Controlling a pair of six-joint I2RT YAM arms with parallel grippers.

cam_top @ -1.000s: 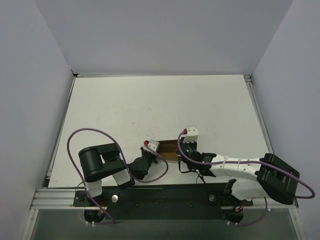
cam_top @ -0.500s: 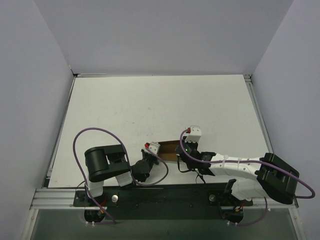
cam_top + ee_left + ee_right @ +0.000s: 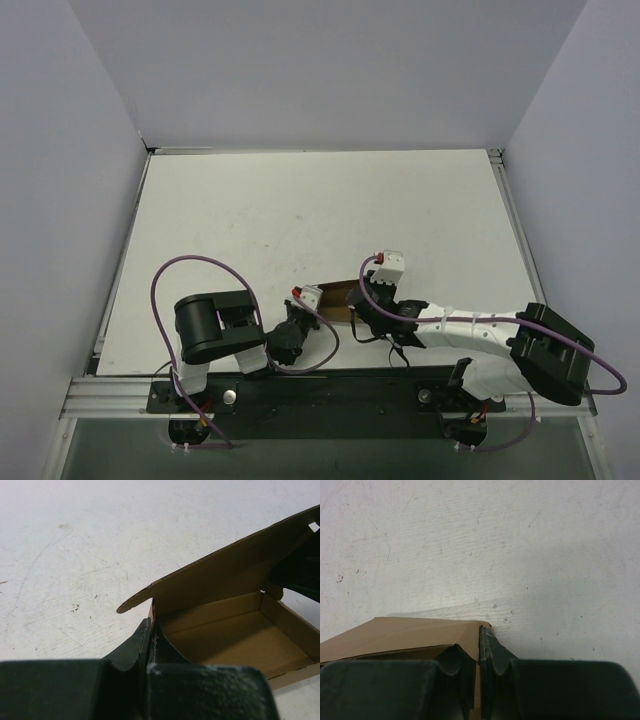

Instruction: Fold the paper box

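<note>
Scuffed white table; paper box (brown, open) sits near the front edge.

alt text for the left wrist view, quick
A shallow brown paper box, open with its lid flap raised behind it, is seen against a scuffed white table. The left gripper pinches the box's back-left corner.

Paper box now slightly askew.

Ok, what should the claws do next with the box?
Probably fold the lid down to close the box. The box lies open with its lid sticking up at the back, and the left claw and right claw each pinch one end, so it looks steady enough.
</note>
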